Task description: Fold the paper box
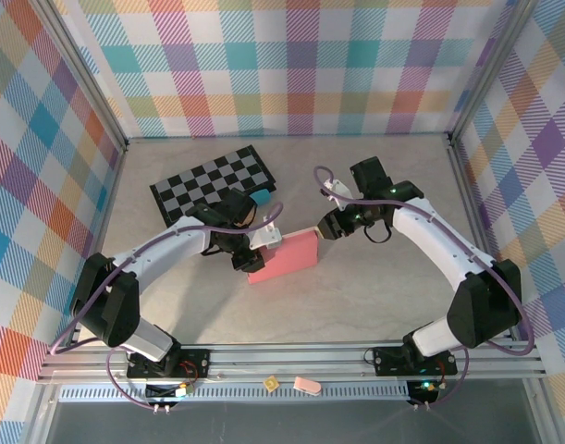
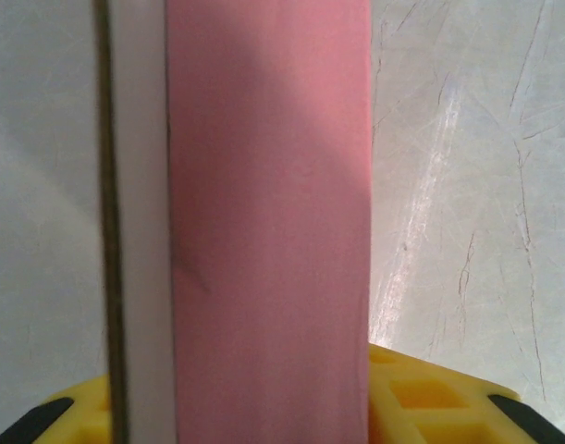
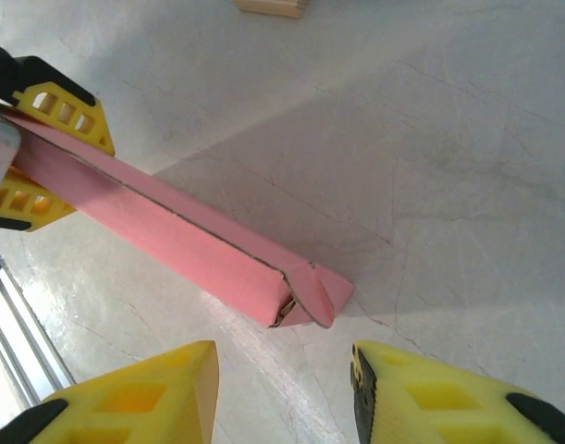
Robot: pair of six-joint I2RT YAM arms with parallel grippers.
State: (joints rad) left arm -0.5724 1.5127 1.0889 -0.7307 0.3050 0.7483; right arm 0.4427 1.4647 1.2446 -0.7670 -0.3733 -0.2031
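Observation:
The pink paper box (image 1: 284, 256) is held upright, folded into a long flat shape, over the middle of the table. My left gripper (image 1: 248, 248) is shut on its left end. In the left wrist view the paper box (image 2: 268, 213) runs straight up from between the yellow fingers (image 2: 428, 396), a greyish edge along its left side. Seen from the right wrist, the paper box (image 3: 171, 231) ends in a tucked corner flap (image 3: 310, 294), just ahead of my right gripper (image 3: 284, 381). That gripper is open, apart from the box, at its right end (image 1: 326, 225).
The black-and-grey checkered board (image 1: 213, 180) lies behind the left arm, with the small teal bar (image 1: 261, 198) at its near corner. Two small bits (image 1: 307, 385) sit on the front rail. Metal frame posts and plaid walls enclose the table.

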